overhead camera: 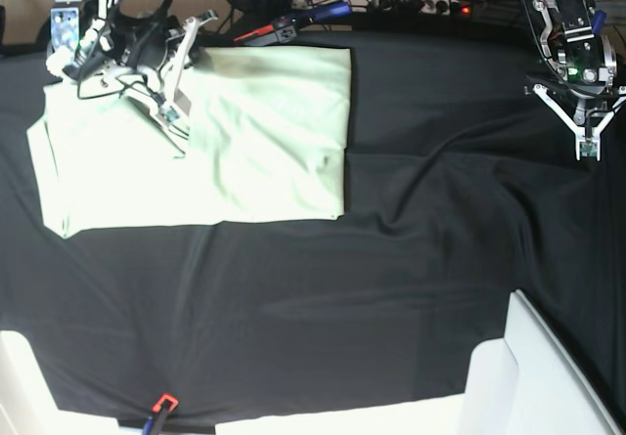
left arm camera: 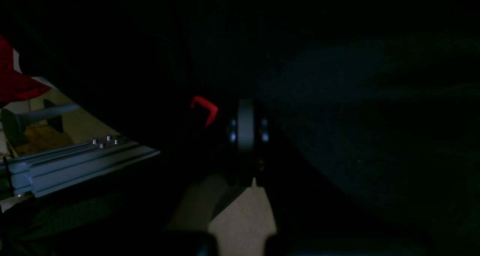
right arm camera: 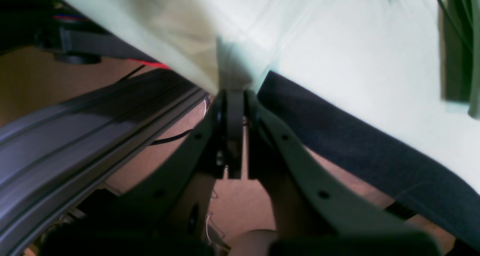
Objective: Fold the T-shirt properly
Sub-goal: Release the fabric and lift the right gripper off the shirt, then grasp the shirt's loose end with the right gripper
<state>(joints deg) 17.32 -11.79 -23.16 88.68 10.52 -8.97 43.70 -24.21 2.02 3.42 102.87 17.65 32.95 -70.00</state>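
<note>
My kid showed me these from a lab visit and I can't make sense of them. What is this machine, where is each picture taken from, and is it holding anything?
It is a robot with two arms, set to fold a T-shirt. The wide picture looks down on the whole table from above. A black cloth covers the table, and the pale green T-shirt lies on it, already folded partway.

The other two pictures come from small cameras mounted on each arm's wrist, looking along its hand. The bright one belongs to the right hand, which is shut on an edge of the T-shirt at the table's edge. In the wide picture that arm is at the top left.

The very dark picture belongs to the left hand. It is shut and holds nothing, hanging over the black cloth at the top right of the wide picture.
</note>
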